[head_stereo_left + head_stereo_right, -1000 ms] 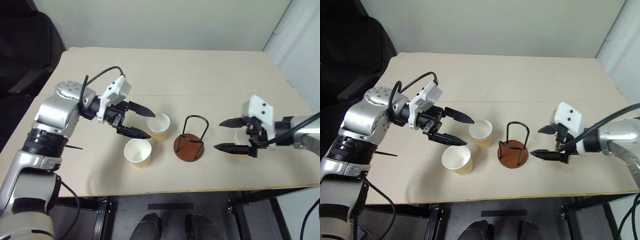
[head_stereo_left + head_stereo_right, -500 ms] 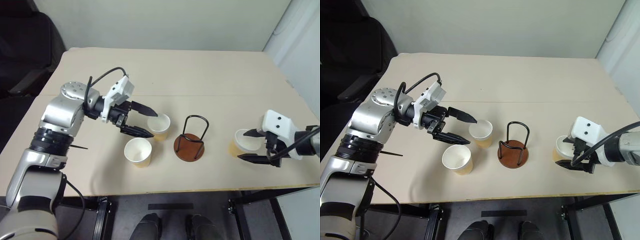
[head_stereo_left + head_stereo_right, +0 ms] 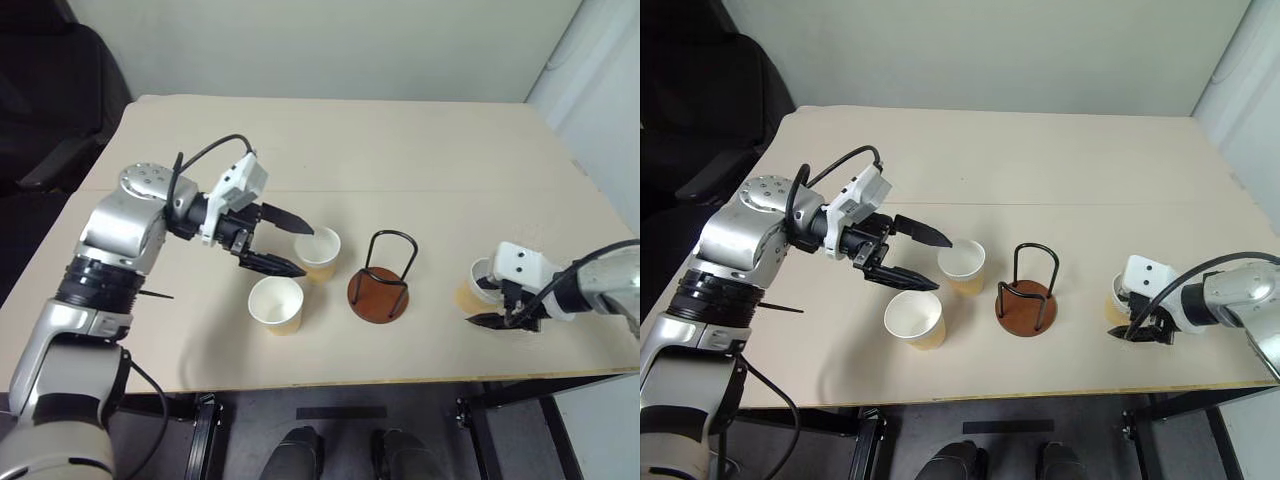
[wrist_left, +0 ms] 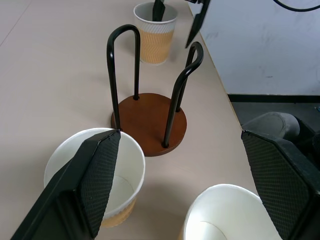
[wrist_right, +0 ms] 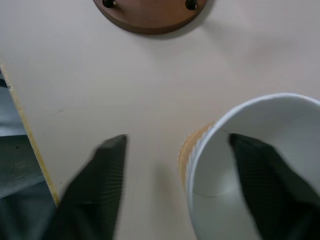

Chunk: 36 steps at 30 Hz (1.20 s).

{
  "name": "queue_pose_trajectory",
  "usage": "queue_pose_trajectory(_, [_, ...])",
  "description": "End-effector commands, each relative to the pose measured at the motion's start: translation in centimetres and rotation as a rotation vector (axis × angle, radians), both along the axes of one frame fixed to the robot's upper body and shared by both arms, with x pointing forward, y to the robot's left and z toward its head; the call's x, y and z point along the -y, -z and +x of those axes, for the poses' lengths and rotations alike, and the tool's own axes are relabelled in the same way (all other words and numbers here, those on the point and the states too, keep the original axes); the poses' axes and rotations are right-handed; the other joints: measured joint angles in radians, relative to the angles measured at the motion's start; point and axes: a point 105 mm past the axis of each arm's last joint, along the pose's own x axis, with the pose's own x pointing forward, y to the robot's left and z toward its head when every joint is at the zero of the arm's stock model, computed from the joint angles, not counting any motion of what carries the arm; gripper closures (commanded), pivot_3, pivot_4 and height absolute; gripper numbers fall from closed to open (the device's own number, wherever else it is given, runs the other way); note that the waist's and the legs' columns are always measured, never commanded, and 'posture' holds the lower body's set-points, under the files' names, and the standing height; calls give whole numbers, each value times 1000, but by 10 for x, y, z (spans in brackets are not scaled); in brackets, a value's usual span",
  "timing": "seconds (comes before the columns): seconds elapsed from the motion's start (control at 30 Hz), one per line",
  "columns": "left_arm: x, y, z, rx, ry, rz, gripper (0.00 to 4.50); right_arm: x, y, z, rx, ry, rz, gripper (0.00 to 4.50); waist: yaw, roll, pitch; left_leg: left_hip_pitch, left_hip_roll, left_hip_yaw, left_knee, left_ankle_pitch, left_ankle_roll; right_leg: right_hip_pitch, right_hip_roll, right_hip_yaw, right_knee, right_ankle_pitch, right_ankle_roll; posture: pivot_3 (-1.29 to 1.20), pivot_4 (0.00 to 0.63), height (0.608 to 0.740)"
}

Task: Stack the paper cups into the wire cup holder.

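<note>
Right gripper point(image 3: 487, 307) straddles the rim of the right-hand paper cup point(image 3: 474, 286), one finger inside, one outside, jaws not yet clamped. Close gently to avoid crushing the wall, then lift straight up. Left gripper point(image 3: 285, 242) spread wide, empty, over two cups point(image 3: 277, 304). Wire cup holder point(image 3: 380, 283) stands empty between. No readable writing.

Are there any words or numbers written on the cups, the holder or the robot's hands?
None can be read anywhere.
The three tan-and-white paper cups: plain, no print.
The black wire cup holder on its round reddish-brown base: no label.
The beige table: no markings.
</note>
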Motion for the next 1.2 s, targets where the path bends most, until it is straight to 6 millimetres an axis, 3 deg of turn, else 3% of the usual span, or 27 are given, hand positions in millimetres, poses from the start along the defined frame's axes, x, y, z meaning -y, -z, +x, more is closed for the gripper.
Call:
queue_pose_trajectory(0.03, [-4, -11, -6, 37, 25, -3, 325, -1, -16, 1, 36, -25, -16, 2819, 0, 0, 0, 0, 0, 0, 0, 0, 0, 0, 0, 0, 0, 0, 0, 0, 150, 740])
queue_pose_trajectory(0.13, [-5, -11, -6, 39, 22, -2, 325, -1, -23, -1, 41, -28, -19, 3962, 0, 0, 0, 0, 0, 0, 0, 0, 0, 0, 0, 0, 0, 0, 0, 0, 150, 740])
queue_pose_trajectory(0.2, [-5, -10, -6, 40, 19, -2, 325, -2, -32, -1, 56, -26, -18, 4490, 0, 0, 0, 0, 0, 0, 0, 0, 0, 0, 0, 0, 0, 0, 0, 0, 150, 740])
queue_pose_trajectory(0.53, [-3, -10, -2, 44, 18, -4, 325, -8, -54, -7, 106, -31, -25, 4490, 1, 0, 0, 0, 0, 0, 0, 0, 0, 0, 0, 0, 0, 0, 0, 0, 150, 740])
queue_pose_trajectory(0.67, [-3, -10, -2, 43, 19, -3, 325, -13, -83, -3, 205, -37, -3, 4490, -1, 0, 0, 0, 0, 0, 0, 0, 0, 0, 0, 0, 0, 0, 0, 0, 150, 740])
queue_pose_trajectory(0.87, [-3, -9, -1, 37, 18, -2, 325, -42, -132, -11, 349, -152, 22, 4490, -3, 0, 0, 0, 0, 0, 0, 0, 0, 0, 0, 0, 0, 0, 0, 0, 150, 740])
queue_pose_trajectory(0.93, [-2, -9, -1, 32, 19, -2, 325, -64, -147, -20, 389, -238, 47, 4490, -4, 0, 0, 0, 0, 0, 0, 0, 0, 0, 0, 0, -1, 0, 0, 0, 150, 740])
queue_pose_trajectory(1.07, [-1, -10, 0, 33, 21, -4, 325, -87, -154, -31, 380, -327, 70, 4490, -4, 0, 0, 0, 0, -2, -1, 0, 0, 0, 1, -1, -1, 0, 0, 0, 150, 740])
queue_pose_trajectory(1.2, [1, -11, 0, 42, 36, -2, 325, -97, -148, -30, 353, -358, 72, 4490, -3, 0, 0, 0, -1, -2, 0, 0, 1, 0, 0, -1, -1, 0, 0, 0, 150, 740])
